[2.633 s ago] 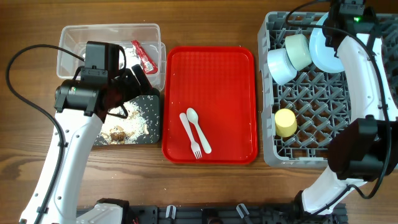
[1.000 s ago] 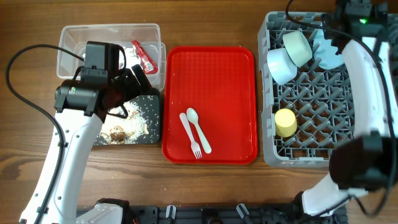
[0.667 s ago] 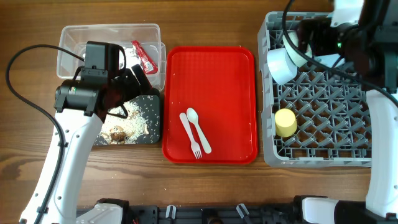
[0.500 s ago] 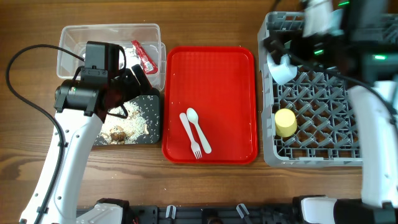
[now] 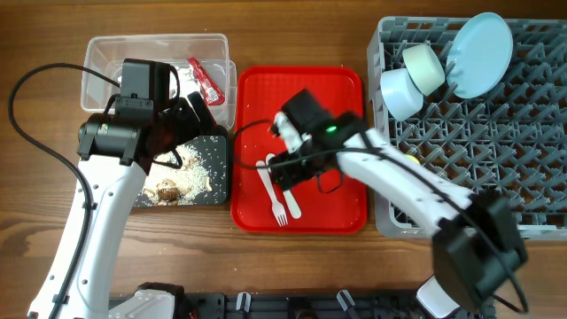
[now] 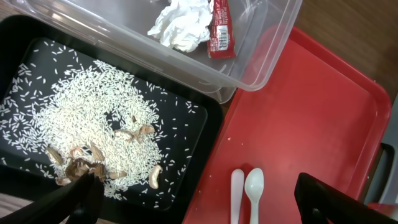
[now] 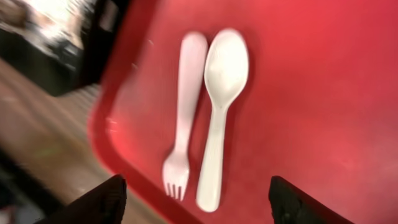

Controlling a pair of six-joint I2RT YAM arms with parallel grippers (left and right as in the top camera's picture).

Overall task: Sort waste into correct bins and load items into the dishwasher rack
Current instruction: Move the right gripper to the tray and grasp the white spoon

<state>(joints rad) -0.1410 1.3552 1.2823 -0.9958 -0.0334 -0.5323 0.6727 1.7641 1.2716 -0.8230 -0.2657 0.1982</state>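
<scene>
Leaving the grey pegged plastic rack point(image 5: 461, 142), the right end effector point(image 7: 196, 186) is hovering, spread, over the remaining white plastic fork point(image 7: 183, 112) and spoon point(image 7: 221, 93).

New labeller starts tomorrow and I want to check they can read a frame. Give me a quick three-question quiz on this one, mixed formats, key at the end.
1. True or false: the white fork and spoon already sit in the grey rack.
2. Pick one: the crumpled tissue lies in A) the clear tub, B) the grey rack, C) the mint green bowl.
3. Short answer: which gripper hangs over the fork and spoon, and is it open or shut?

Key
1. False. Both lie on the red tray.
2. A.
3. The right gripper, open, with nothing held.
</scene>
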